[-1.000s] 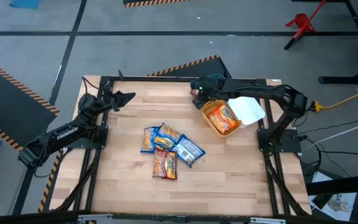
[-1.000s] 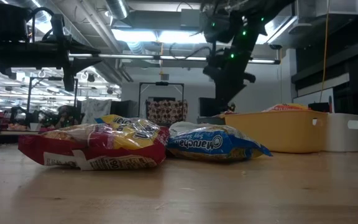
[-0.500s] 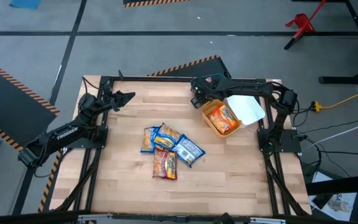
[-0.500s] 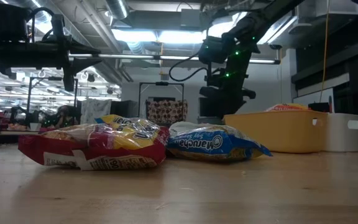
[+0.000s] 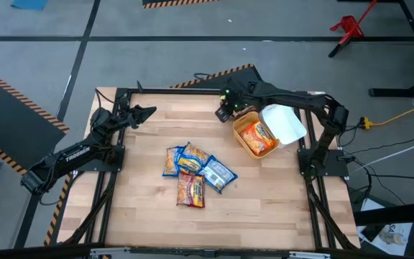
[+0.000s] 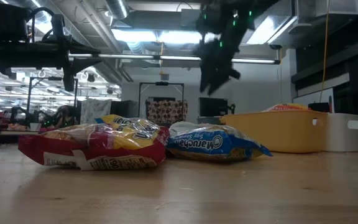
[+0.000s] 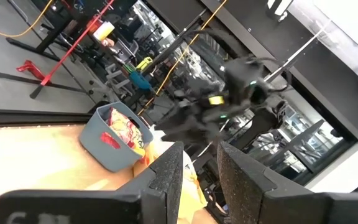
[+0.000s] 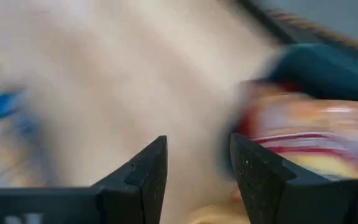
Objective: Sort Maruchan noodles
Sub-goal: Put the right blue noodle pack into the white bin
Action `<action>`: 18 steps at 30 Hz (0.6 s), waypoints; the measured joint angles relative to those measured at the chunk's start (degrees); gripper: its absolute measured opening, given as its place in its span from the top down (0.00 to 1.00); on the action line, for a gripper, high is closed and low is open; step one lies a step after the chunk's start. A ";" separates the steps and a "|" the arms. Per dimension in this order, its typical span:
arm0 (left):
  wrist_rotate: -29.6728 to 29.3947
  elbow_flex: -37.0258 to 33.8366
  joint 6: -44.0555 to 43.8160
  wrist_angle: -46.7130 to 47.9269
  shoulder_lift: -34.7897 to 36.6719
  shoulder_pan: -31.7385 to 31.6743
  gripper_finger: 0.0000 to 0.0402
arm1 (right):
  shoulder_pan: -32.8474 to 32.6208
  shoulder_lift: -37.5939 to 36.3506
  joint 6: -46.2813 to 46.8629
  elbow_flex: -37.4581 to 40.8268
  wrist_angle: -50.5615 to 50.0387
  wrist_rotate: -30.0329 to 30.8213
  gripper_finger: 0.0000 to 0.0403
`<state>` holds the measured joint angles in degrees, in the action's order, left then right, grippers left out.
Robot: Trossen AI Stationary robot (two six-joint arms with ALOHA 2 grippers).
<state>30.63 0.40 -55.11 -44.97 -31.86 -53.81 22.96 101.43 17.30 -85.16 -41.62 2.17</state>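
Several Maruchan noodle packets point(image 5: 192, 173) lie flat in a loose pile at the table's middle, blue-and-yellow ones point(image 6: 213, 143) and a dark red one point(image 6: 92, 146). An orange packet lies in the yellow bin point(image 5: 237, 135). A red packet point(image 8: 309, 137) lies in the teal bin point(image 8: 328, 62). My right gripper point(image 5: 223, 111) hangs open and slanting down over the far side of the table, beside the bins and well above the wood, with nothing between its fingers point(image 8: 143, 171). My left gripper point(image 5: 152, 111) waits at the far left, open and empty.
A white bin point(image 5: 290, 126) stands to the right of the yellow bin. The teal bin point(image 7: 107, 146) sits at the far edge, mostly hidden under the right arm in the high view. Bare wood lies all around the pile, to the left and near sides.
My right gripper has dipped beside the bins and then risen again, swinging a little toward the table's far left and tipping as it went. Its fingers stay apart. The packets and the left arm have kept still.
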 joint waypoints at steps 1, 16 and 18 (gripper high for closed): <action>0.21 0.00 -0.02 0.00 0.00 -0.01 0.76 | -1.01 -0.41 -1.58 -0.76 -0.77 -4.00 0.59; 0.35 0.00 0.22 0.00 0.00 -0.01 0.76 | -29.77 -0.36 -5.09 4.61 -13.15 -9.41 0.41; 0.33 0.00 0.77 0.02 0.00 -0.01 0.76 | -31.72 -0.27 -3.03 6.58 -11.57 -9.17 0.30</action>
<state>30.96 0.40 -54.34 -44.95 -31.86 -53.82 -8.76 101.16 14.27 -78.58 -53.19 -7.00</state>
